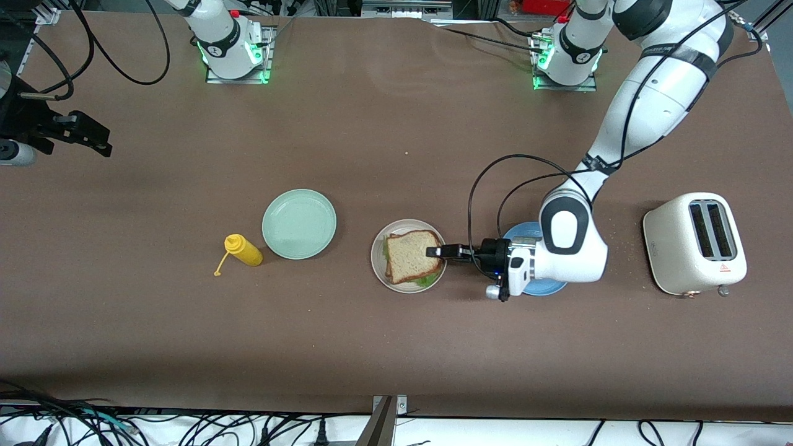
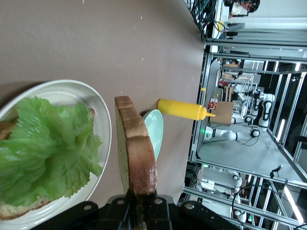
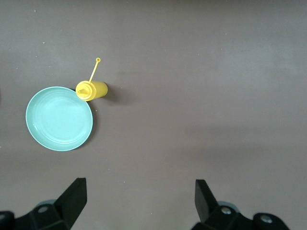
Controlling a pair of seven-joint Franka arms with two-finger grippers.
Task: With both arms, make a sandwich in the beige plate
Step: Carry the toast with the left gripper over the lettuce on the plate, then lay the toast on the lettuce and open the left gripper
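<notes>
I am working in a robotics lab, not a kitchen. The brown table (image 1: pixel 372 136) has two white arms bolted to metal base plates (image 1: pixel 237 75) with green lights, and loose black cables (image 1: pixel 204 427) trail along its edge. Through the left wrist view I see aluminium frames (image 2: pixel 249 72) and more white robot arms (image 2: pixel 261 112) at other stations. The toaster (image 1: pixel 694 243), the plates and the yellow bottle (image 1: pixel 243 249) look like props laid out for a test.
</notes>
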